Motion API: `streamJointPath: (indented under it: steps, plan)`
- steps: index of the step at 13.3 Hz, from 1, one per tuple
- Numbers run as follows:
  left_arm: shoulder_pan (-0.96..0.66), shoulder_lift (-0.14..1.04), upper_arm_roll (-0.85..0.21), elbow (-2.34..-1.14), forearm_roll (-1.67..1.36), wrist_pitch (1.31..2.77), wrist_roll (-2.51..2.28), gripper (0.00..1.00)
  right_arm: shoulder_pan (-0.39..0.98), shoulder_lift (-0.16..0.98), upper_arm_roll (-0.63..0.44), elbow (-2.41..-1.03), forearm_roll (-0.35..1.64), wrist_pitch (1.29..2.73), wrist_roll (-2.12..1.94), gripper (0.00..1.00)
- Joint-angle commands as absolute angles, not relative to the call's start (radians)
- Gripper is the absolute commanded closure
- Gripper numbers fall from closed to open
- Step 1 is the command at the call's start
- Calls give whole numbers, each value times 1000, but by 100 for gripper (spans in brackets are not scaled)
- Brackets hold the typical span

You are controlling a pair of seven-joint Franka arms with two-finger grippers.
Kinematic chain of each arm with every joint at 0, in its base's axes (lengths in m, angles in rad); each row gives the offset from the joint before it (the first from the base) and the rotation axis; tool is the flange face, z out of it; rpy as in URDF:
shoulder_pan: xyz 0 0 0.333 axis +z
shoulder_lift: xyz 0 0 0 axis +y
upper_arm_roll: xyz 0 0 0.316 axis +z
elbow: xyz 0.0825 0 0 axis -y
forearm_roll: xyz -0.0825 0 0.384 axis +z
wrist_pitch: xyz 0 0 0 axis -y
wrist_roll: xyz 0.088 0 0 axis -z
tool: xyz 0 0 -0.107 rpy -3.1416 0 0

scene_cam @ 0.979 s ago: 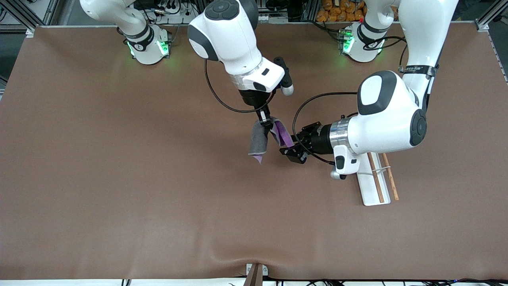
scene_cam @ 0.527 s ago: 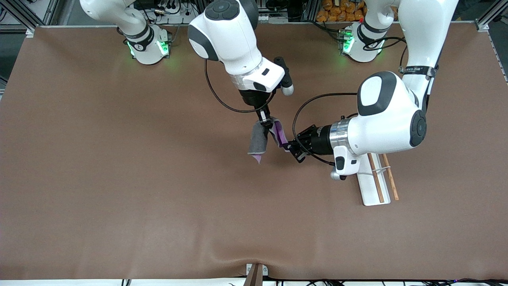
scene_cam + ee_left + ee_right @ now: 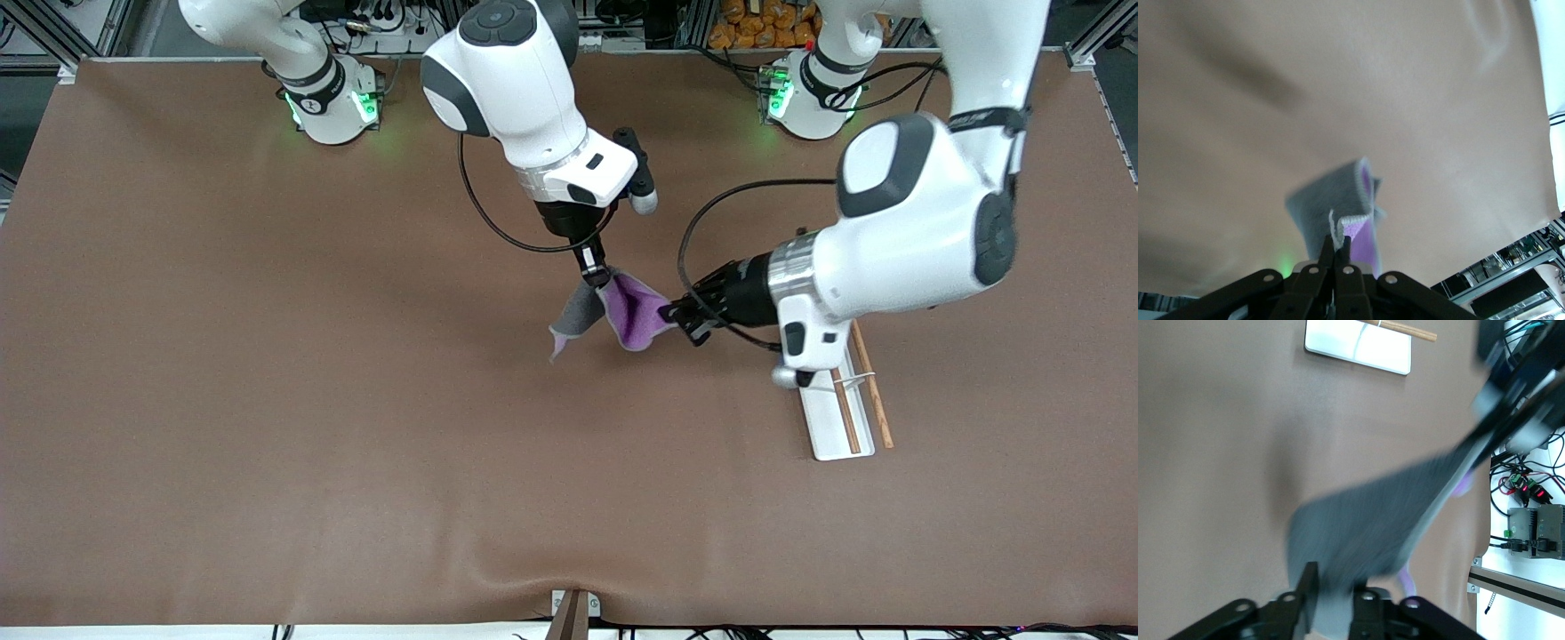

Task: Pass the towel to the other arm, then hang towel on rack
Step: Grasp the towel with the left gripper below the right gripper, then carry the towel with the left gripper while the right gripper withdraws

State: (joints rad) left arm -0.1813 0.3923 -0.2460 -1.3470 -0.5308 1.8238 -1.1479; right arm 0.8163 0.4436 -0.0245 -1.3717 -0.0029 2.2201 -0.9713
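In the front view, we judged the handover to be under way but unfinished: the small floppy towel (image 3: 622, 309), dark grey on one side and purple on the other, was stretched in the air between both grippers, with the right one starting to let go. The right gripper (image 3: 597, 279) hung over the middle of the brown table (image 3: 267, 400), pointing down, just opening at the towel's upper corner. The left gripper (image 3: 683, 313) reached in pointing steeply down from the left arm's end of the table and was closed on the purple edge. The rack (image 3: 840, 418), a narrow white tray base carrying two thin brown wooden rods, lay on the table under the left arm's wrist, with no cloth on it. What remained, in our judgement, was full release by the right gripper, then the carry and the hanging. In the left wrist view, we saw the left gripper (image 3: 1337, 248) with its fingers pressed narrowly together on the towel's stitched edge (image 3: 1350, 220). In the right wrist view, the grey cloth (image 3: 1385, 520) spread out from the right gripper (image 3: 1335, 590), between its opening fingers, and one end of the rack (image 3: 1358, 345) showed on the table.
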Motion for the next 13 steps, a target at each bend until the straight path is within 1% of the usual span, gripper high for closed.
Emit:
streamJointPath:
  steps: [1,4,7,8,11,13]
  plan:
    - [-156,299,-247,-1362,-428,1764,-1164,100,805,434,-17,-1378,-3,2207,-959,0]
    - [-155,256,-250,-1362,-324,1709,-1129,100,786,430,-18,-1378,-3,2186,-959,0]
    - [-143,218,-245,-1361,-322,1649,-1071,100,709,428,-18,-1379,0,2178,-945,0]
    - [-123,218,-248,-1361,-322,1631,-1066,100,680,428,-18,-1379,0,2142,-936,0]
    - [-100,213,-247,-1361,-322,1612,-1042,100,560,423,-18,-1379,0,2091,-868,0]
    - [-91,213,-245,-1361,-322,1611,-1040,100,447,400,-18,-1382,0,2027,-853,0]
